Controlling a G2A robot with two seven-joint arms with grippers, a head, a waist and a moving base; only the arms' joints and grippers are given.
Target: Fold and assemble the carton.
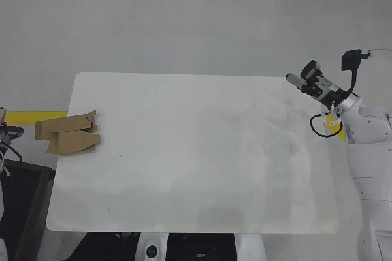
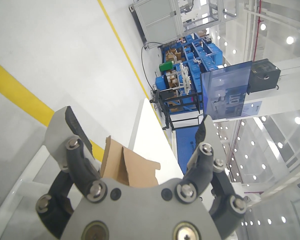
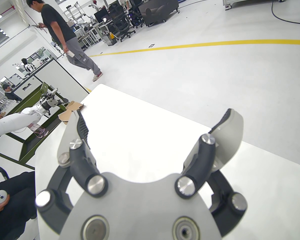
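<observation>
You have the carton [image 1: 68, 134] lying as flattened brown board at the bench's left edge, nearer the far left corner than the near one, with its outer end overhanging past that edge. The bench [image 1: 196, 169] is a plain white top with faint scuff marks across its right half. Your left jaws stand wide apart and hold nothing. They sit off the bench, beyond its left edge, near the overhanging end of the carton. Your right jaws are likewise spread wide and empty, held at the far right corner of the bench, well apart from the carton. A dark tray [image 1: 23, 196] stands off the near left corner. The floor [image 1: 183, 32] is pale grey, and a yellow line [image 1: 16, 116] runs up to the left edge of the bench. Further back in the room stand a rack of blue bins [image 2: 187, 76] and a framed enclosure [image 2: 165, 13].
</observation>
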